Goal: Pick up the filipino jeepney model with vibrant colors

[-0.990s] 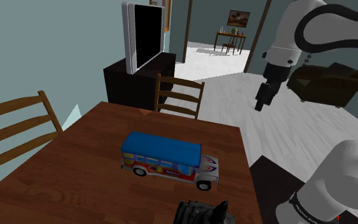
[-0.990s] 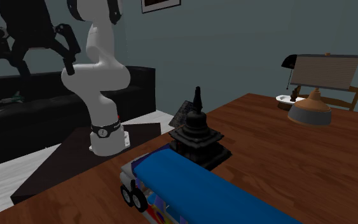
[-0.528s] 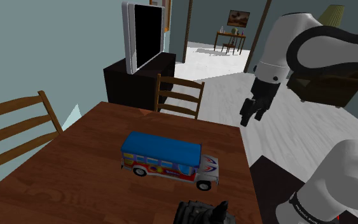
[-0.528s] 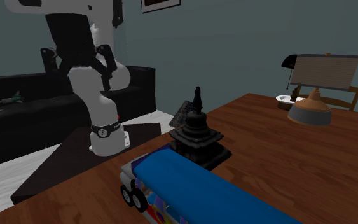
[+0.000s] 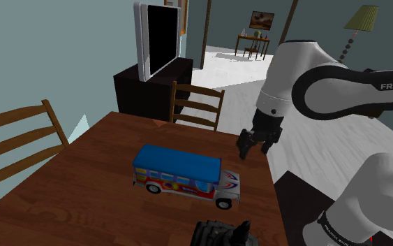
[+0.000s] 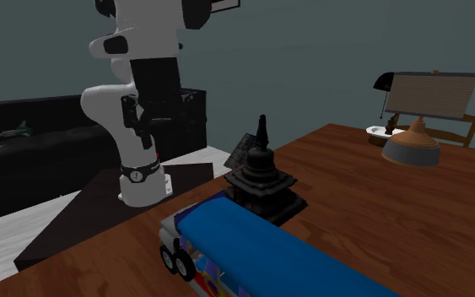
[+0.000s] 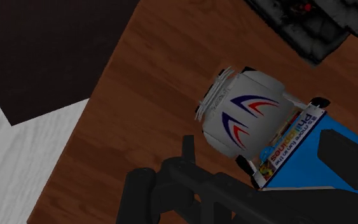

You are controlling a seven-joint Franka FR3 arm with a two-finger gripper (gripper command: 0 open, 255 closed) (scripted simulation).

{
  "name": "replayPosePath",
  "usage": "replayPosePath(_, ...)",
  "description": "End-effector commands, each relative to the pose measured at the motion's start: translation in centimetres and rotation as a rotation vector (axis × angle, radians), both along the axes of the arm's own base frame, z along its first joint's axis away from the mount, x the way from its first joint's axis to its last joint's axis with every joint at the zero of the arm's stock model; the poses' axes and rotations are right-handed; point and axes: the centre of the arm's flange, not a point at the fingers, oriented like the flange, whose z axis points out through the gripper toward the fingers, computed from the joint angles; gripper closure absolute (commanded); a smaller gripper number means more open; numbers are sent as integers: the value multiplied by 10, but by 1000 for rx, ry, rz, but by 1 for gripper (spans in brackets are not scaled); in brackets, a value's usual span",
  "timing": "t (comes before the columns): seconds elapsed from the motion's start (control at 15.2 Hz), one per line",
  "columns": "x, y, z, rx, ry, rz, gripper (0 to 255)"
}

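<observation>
Straight down the gripper (image 7: 263, 149) we go: two black fingers (image 7: 346, 162) spread wide, and the toy jeepney (image 7: 247, 114) shows between them, clasped by neither. It has a white hood with red and blue swooshes, a lettered sign over the windscreen and a blue roof behind. It sits on the wooden table (image 7: 152, 95), a dark tiered ornament (image 7: 311, 22) nearby. Past the table's edge are a dark slab (image 7: 37, 44) and a pale floor (image 7: 18, 159).

You'll find the jeepney model (image 5: 186, 176) standing upright on its wheels near the middle of the brown wooden table (image 5: 76, 199), a long bus-shaped toy with a flat blue roof, multicoloured side panels and a white hood striped red and blue, hood pointing to the shoulder view's right.
</observation>
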Motion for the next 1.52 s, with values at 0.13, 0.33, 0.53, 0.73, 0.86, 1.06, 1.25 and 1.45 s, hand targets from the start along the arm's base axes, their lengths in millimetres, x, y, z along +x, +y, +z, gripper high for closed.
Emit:
replayPosePath(0.13,10,47,-23,1,-10,-92,0)
replayPosePath(0.33,20,80,-42,0,-17,-158,0)
replayPosePath(0.53,31,108,-57,0,-24,-214,0)
replayPosePath(0.73,31,108,-73,0,-24,-214,0)
replayPosePath(0.86,31,108,-84,0,-24,-214,0)
replayPosePath(1.06,31,108,-97,0,-24,-214,0)
replayPosePath(1.25,31,108,-97,0,-23,-214,255)
replayPosePath(1.45,31,108,-97,0,-23,-214,255)
